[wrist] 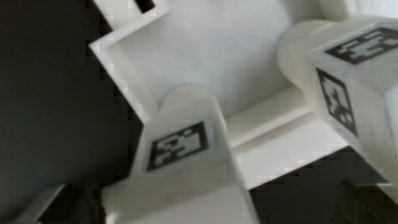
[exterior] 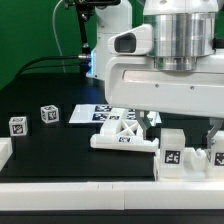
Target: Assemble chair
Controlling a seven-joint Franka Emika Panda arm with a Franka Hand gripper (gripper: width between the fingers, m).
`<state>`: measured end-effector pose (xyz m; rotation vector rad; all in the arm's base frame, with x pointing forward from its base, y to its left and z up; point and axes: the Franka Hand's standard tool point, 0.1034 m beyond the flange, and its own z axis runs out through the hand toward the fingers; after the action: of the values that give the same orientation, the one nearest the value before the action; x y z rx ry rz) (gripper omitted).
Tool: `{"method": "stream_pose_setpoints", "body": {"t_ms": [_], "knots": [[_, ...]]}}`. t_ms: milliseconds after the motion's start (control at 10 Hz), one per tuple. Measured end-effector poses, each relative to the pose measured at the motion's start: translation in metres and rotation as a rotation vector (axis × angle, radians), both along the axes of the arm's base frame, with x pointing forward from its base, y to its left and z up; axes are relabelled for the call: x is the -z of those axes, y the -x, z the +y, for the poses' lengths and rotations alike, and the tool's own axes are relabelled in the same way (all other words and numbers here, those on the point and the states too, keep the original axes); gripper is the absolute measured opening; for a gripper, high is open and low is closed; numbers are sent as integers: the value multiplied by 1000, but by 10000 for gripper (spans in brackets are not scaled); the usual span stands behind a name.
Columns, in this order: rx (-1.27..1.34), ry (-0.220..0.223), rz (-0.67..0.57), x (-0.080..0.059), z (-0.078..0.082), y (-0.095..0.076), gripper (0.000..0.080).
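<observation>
The chair lies in parts on the black table. An X-braced panel (exterior: 124, 136) lies at the middle, with two chunky tagged blocks (exterior: 172, 153) to the exterior view's right of it. Two small tagged cubes (exterior: 48, 115) sit to the left. My gripper (exterior: 149, 121) hangs low over the block nearer the panel. In the wrist view a tagged white leg-like part (wrist: 178, 150) runs between my dark fingertips (wrist: 71, 203), with a gap on one side. My gripper (wrist: 217, 206) looks open. A second tagged part (wrist: 347, 70) stands beside it, over a flat panel (wrist: 151, 50).
The marker board (exterior: 88, 113) lies behind the panel. A plain white edge block (exterior: 5, 152) sits at the exterior view's left edge. The arm's white body (exterior: 160, 70) fills the upper right. Cables run at the back.
</observation>
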<state>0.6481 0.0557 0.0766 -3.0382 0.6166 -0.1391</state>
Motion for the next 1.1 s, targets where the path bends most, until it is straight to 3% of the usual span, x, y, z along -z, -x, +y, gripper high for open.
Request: {"method": "stream_pose_setpoints", "body": {"t_ms": [400, 600, 700, 800, 1100], "knots": [[-17, 4, 2, 4, -5, 1, 649], [-17, 4, 1, 3, -5, 1, 397], [-17, 5, 2, 4, -6, 1, 397], [-11, 5, 2, 4, -7, 1, 290], [23, 2, 3, 4, -7, 1, 290]]}}
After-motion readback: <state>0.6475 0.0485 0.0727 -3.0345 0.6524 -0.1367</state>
